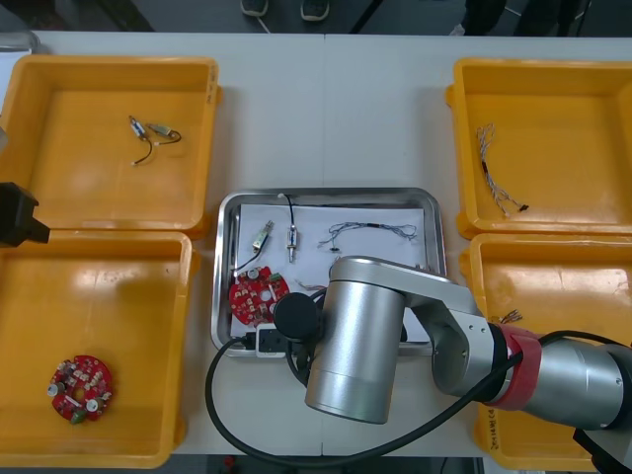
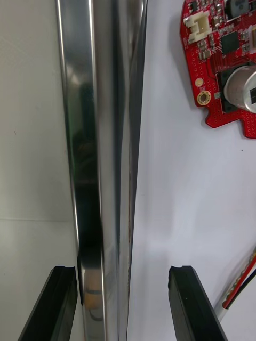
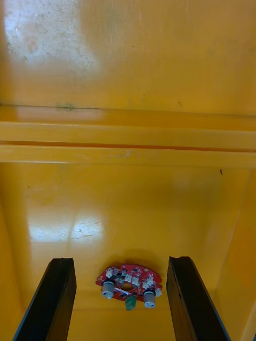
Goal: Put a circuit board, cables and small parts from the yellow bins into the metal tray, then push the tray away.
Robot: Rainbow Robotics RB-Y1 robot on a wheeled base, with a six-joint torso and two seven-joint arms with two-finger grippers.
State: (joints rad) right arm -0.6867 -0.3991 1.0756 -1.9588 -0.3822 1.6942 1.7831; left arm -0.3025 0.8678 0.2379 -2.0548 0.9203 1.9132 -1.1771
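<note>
The metal tray [image 1: 427, 212] lies at the table's middle, white inside. In it are a red circuit board [image 1: 255, 296], two small metal parts [image 1: 262, 235], a blue and white cable [image 1: 370, 232] and a red and yellow cable [image 2: 242, 285]. My right arm reaches across the near side of the table. Its gripper [image 2: 121, 298] is open and straddles the tray's shiny near rim [image 2: 101, 160], one finger outside it and one inside, with the board [image 2: 224, 69] just beyond. My left gripper [image 3: 121, 298] hangs open over the near left bin, above another circuit board [image 3: 128, 281].
Two yellow bins stand at each side. The far left bin [image 1: 197, 79] holds small metal parts with a cable [image 1: 153, 133]; the near left bin [image 1: 148, 296] holds a board [image 1: 81, 385]. A cable [image 1: 494, 168] lies in the far right bin [image 1: 464, 109].
</note>
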